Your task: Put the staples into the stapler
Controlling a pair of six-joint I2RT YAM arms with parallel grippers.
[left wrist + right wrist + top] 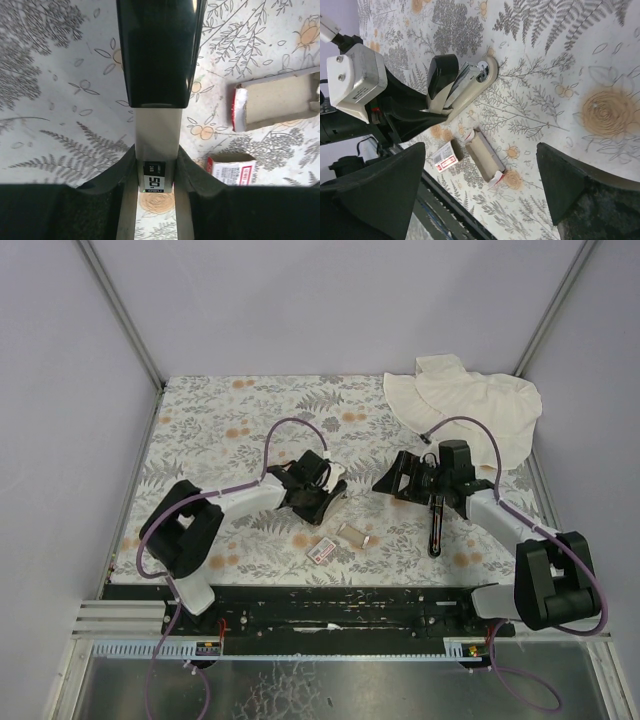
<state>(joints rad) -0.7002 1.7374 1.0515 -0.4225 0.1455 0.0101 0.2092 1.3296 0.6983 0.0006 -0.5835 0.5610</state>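
Observation:
The stapler (325, 476), with a black top, silver magazine and cream base, is held in my left gripper (308, 496), which is shut on it. In the left wrist view my fingers (195, 175) flank the cream base (156, 130) under the black top (160, 50). The white sleeve with a pink-red label (322, 551) and the open cardboard tray (352, 536) lie on the table in front. The tray (482, 155) looks empty and I see no staple strips. My right gripper (397, 481) is open and empty, right of the stapler (462, 82).
A crumpled white cloth (465, 400) lies at the back right. A narrow black bar (435, 525) sits below my right wrist. The table's black front rail (330, 605) runs just in front of the sleeve. The sleeve also shows in the wrist views (232, 172) (445, 157).

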